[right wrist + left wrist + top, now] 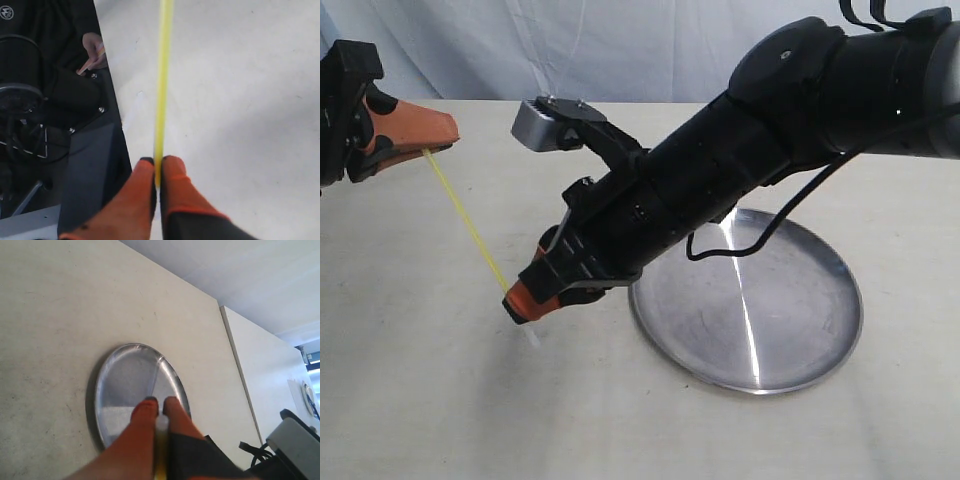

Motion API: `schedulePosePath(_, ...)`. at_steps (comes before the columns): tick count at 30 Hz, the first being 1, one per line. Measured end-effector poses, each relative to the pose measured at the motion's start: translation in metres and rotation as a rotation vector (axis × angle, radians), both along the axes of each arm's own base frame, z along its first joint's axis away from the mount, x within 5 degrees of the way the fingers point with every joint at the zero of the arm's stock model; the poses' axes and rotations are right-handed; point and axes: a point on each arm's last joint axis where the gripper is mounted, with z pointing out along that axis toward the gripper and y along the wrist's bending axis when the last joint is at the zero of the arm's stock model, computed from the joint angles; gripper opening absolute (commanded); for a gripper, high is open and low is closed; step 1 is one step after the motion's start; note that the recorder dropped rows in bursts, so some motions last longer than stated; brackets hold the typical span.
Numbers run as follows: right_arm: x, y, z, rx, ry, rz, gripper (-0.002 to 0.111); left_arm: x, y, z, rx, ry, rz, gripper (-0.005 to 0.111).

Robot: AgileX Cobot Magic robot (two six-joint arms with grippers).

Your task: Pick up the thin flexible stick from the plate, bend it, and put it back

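Exterior view: the left gripper, at the upper left of the frame, and the right gripper, left of centre, each have their orange tips pressed together on the thin flexible stick. The stick runs straight and diagonally between them. A pale end shows just below the right gripper; whether it touches the table cannot be told. The plate lies on the table right of centre, partly covered by the right arm, and the stick is clear of it. Left wrist view: the left gripper has its fingers clamped on a whitish, blurred length of the stick. This view shows most of the round outline of the plate, beyond the tips. Right wrist view: the right gripper is clamped on the stick, which leads away as a blurred yellow line over the bare table. Only this view shows dark equipment beside the table with a round white emblem; its characters cannot be read.
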Motion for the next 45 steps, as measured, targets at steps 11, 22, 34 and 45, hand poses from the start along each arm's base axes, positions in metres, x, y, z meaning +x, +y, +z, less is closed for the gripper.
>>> schedulePosePath(11,0.001,0.001,0.002,0.021,0.009,-0.021,0.051,0.0,0.0,0.0,0.001,0.0,0.002,0.0)
schedulePosePath(22,0.008,0.009,-0.003,0.032,-0.013,-0.103,0.051,0.0,0.0,0.0,0.004,-0.004,0.0,0.0)
schedulePosePath(34,0.006,0.019,-0.01,0.023,-0.026,-0.122,0.0,0.0,0.0,0.0,0.015,-0.019,-0.005,0.0)
schedulePosePath(45,0.009,0.022,-0.007,0.053,-0.032,-0.176,0.0,0.002,0.001,0.002,0.029,-0.043,0.008,0.0)
